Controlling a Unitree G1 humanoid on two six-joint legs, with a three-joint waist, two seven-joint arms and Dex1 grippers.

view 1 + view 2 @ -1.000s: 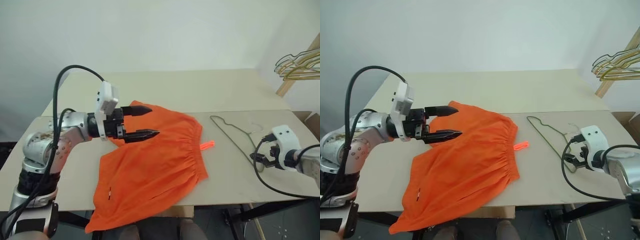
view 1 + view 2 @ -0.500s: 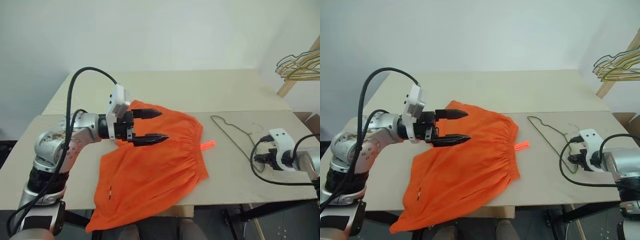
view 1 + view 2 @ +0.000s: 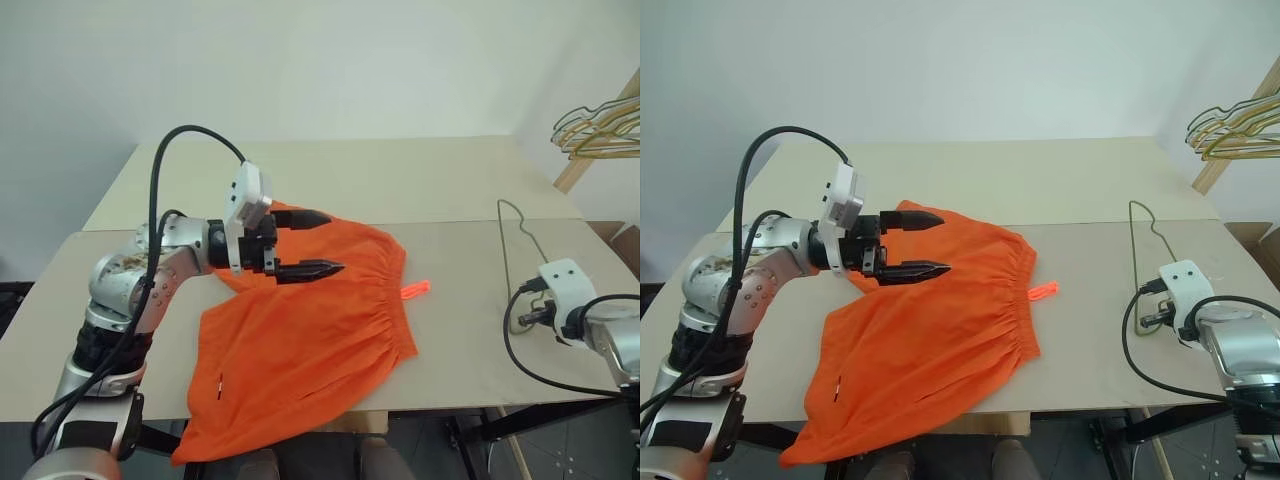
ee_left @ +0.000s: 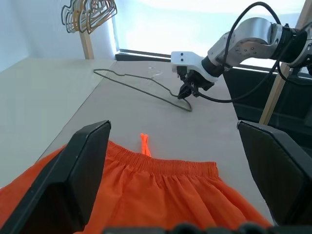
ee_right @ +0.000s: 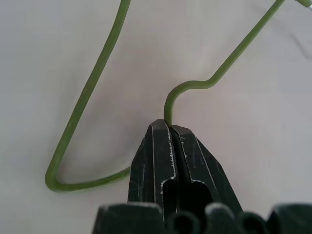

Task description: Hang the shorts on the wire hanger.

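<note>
Right tool (image 5: 169,127) pinches wire hanger (image 5: 92,83); left tool (image 3: 318,243) wide above shorts (image 3: 300,340).

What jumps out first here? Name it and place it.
The bright orange shorts sprawl across the table's middle, one leg hanging over the near edge. Above their far left corner hovers the open left gripper. At the table's right end the right gripper is shut on the wire hanger.
</note>
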